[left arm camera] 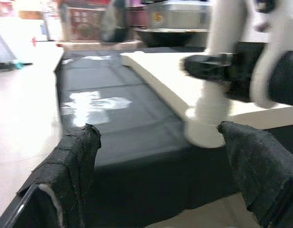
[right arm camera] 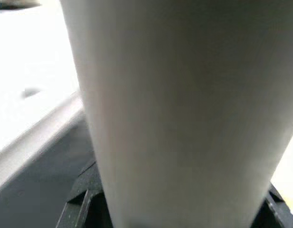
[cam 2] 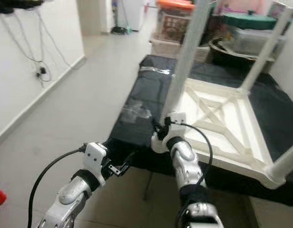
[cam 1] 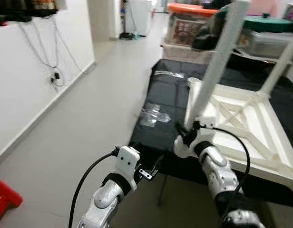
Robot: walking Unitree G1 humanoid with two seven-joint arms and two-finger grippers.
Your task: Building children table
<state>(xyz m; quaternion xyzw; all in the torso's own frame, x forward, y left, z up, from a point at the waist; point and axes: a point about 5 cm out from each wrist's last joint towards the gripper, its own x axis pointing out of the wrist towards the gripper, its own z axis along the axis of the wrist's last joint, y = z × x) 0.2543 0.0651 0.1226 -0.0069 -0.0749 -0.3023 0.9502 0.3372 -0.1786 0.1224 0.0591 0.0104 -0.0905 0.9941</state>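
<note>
A white children's table (cam 1: 241, 124) lies upside down on a black-covered surface (cam 1: 166, 95), its legs pointing up. My right gripper (cam 1: 188, 135) sits at the base of the near left leg (cam 1: 218, 61). In the right wrist view that leg (right arm camera: 184, 109) is pressed between the black fingers (right arm camera: 82, 204), so the gripper is shut on it. A second leg (cam 1: 282, 61) rises at the far right corner. My left gripper (cam 1: 153, 170) hovers open at the near edge of the black surface, left of the gripped leg. Its two padded fingers (left arm camera: 75, 156) stand wide apart with nothing between them.
Strips of clear tape are stuck on the black cover left of the table. Storage boxes (cam 1: 187, 26) and a green-lidded bin (cam 1: 268, 23) stand behind it. A white wall with hanging cables (cam 1: 53, 71) runs along the left, and open grey floor (cam 1: 89, 123) lies between.
</note>
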